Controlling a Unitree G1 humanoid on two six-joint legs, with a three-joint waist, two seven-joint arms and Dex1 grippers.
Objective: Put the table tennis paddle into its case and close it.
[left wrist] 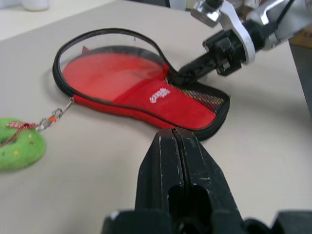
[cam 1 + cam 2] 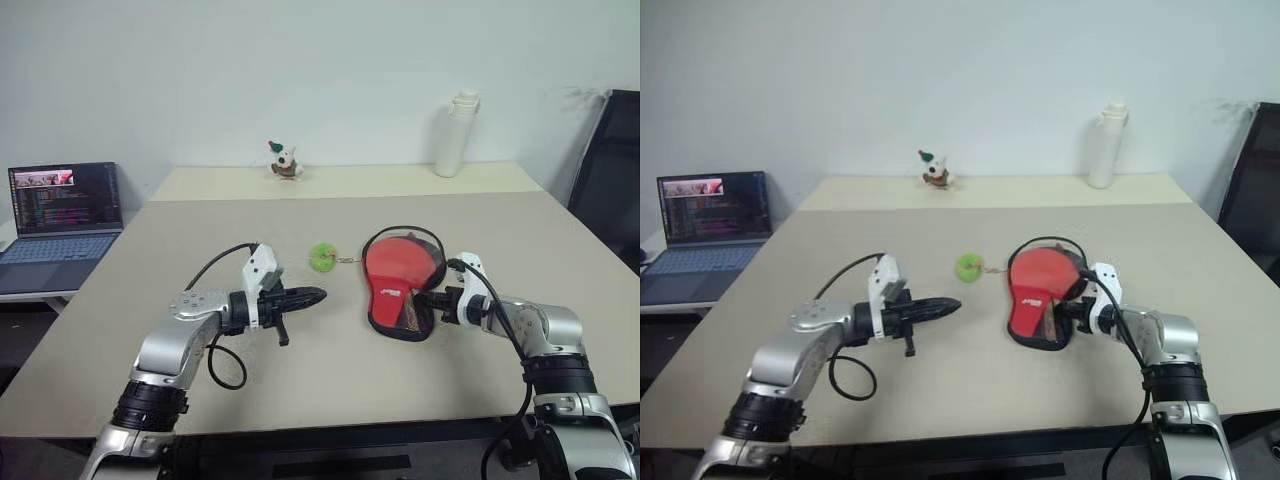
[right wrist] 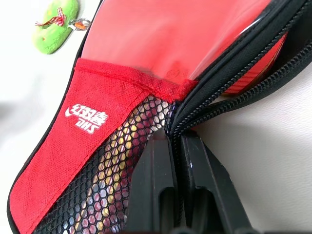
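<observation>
While R gripper pinches case zip.

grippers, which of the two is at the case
The right gripper: its shut fingers meet the case at the zip edge of the narrow handle end. The left gripper, also shut, is apart from the case, over bare table.

Beige table — on it the case, green tag, white bottle and small figurine.

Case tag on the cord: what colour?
Green tag, with a small red-and-white ribbon; clearest in the right wrist view.
</observation>
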